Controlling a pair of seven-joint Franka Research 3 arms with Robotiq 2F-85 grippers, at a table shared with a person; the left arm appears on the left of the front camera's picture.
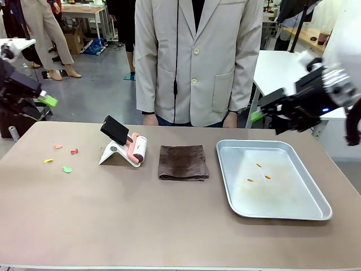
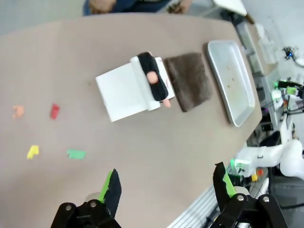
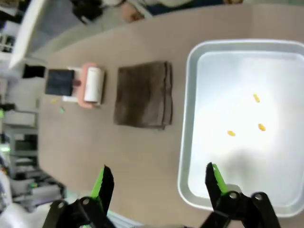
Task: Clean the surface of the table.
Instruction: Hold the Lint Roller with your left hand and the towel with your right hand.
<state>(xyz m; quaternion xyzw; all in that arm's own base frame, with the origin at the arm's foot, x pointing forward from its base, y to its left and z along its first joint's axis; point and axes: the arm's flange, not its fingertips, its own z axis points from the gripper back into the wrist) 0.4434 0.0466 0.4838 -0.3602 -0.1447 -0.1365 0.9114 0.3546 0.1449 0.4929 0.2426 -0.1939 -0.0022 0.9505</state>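
Both tools hang above the bench (image 1: 169, 231) with jaws spread wide and nothing in them: your left tool (image 2: 166, 183) over the far left corner, your right tool (image 3: 158, 176) over the far right, past the steel tray (image 1: 287, 197).

The bench top itself stretches across the whole scene. What dirties it is a loose group of four paper scraps (image 1: 67, 169) on its left part. They lie below and to the near right of the left tool, so that arm is clearly the nearer one.

Just right of the scraps, the lint roller (image 1: 139, 149) leans on a white stand, its drum running near to far and its black handle rising up and to the left. The brown cloth (image 1: 182, 162) lies folded between the roller and the tray.

The left wrist view gives you each scrap separately and the stand from above. The right wrist view gives you three orange crumbs (image 3: 256, 98) in the tray.
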